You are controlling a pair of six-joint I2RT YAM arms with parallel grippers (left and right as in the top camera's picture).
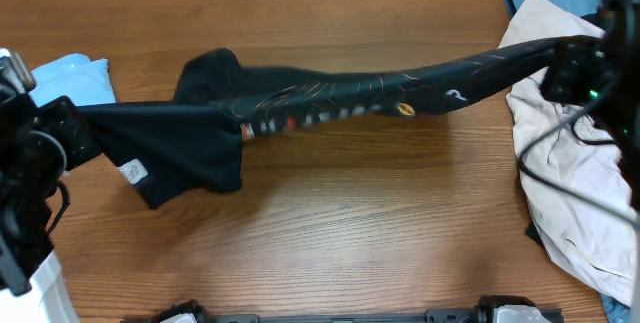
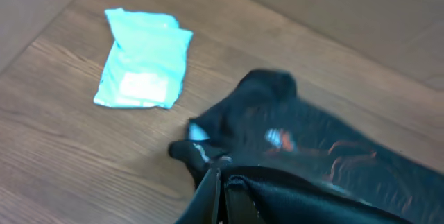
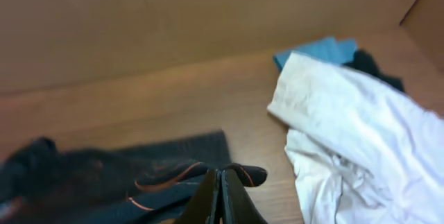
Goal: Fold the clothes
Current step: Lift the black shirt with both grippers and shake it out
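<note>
Both grippers clamp the black T-shirt, stretched in a band across the table: the left gripper pinches its left end, the right gripper its right end. A cream garment lies beside that right end, a pale blue cloth near the left.

Left arm sits at the left edge of the overhead frame. Left gripper points right, jaws pressed together on the black T-shirt. Right arm is at upper right. Right gripper points left, jaws likewise clamped on the shirt. In both wrist views the fingers meet at bottom centre.
</note>
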